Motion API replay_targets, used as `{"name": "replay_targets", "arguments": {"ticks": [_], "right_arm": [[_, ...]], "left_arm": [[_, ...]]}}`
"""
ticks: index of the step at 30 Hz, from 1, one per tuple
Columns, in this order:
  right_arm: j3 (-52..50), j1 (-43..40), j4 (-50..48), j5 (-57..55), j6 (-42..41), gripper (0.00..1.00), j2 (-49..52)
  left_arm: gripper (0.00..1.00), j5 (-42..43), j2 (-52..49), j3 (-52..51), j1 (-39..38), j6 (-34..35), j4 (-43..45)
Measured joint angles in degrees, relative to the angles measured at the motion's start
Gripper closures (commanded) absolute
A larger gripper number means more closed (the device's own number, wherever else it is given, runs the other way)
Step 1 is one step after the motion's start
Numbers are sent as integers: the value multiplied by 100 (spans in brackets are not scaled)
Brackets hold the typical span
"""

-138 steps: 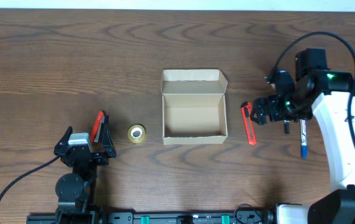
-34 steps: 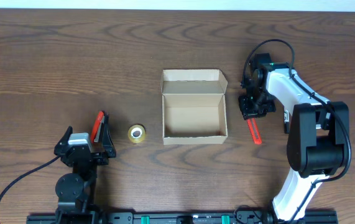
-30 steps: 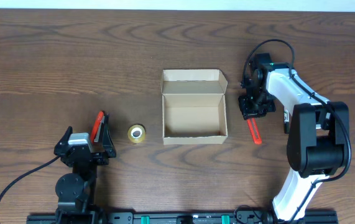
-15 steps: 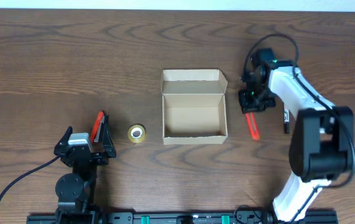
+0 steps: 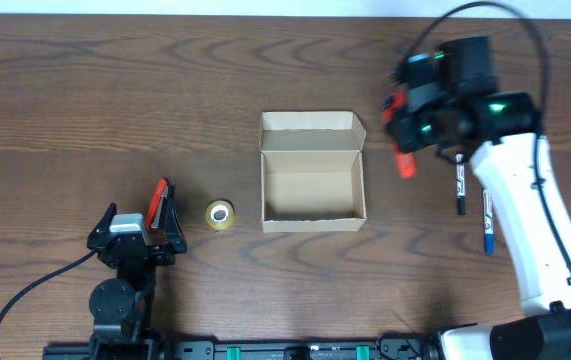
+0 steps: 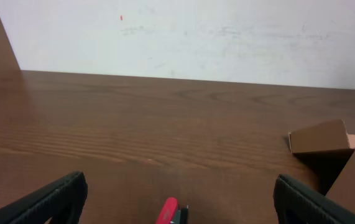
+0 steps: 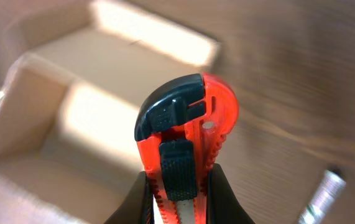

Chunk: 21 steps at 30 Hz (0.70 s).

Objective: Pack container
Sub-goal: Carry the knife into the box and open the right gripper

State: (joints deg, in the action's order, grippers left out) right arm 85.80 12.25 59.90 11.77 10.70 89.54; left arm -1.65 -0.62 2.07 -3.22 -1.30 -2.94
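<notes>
The container (image 5: pixel 311 192), a tan cardboard box, lies open at the table's middle with its flap lid folded back. My right gripper (image 5: pixel 405 135) hangs in the air just right of the box's back corner, shut on a red box cutter (image 5: pixel 402 160). In the right wrist view the cutter (image 7: pixel 186 130) stands up between the shut jaws (image 7: pixel 180 202), and the box (image 7: pixel 71 124) shows blurred below and to the left. My left gripper (image 5: pixel 167 215) rests open at the front left. Its fingers (image 6: pixel 46 199) stand wide apart, and a corner of the box (image 6: pixel 320 137) shows at the right.
A small yellow tape roll (image 5: pixel 219 214) lies left of the box. A black marker (image 5: pixel 459 190) and a blue pen (image 5: pixel 486 225) lie on the right. A red and black object (image 6: pixel 168 213) shows low between my left fingers.
My right gripper has risen from the table with the red cutter and shifted back and slightly left. The left arm has not moved.
</notes>
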Motion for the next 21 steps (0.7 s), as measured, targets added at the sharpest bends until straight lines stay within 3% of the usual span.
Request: {"name": "replay_targets", "arguments": {"ticks": [13,21], "right_arm": [[-4,1982,116,275,3547,99,61],[-4,2022,120,179,4308,99,586]], "left_arm": [[5,0,0,0,0,0,0],[5,0,0,0,0,0,0]]}}
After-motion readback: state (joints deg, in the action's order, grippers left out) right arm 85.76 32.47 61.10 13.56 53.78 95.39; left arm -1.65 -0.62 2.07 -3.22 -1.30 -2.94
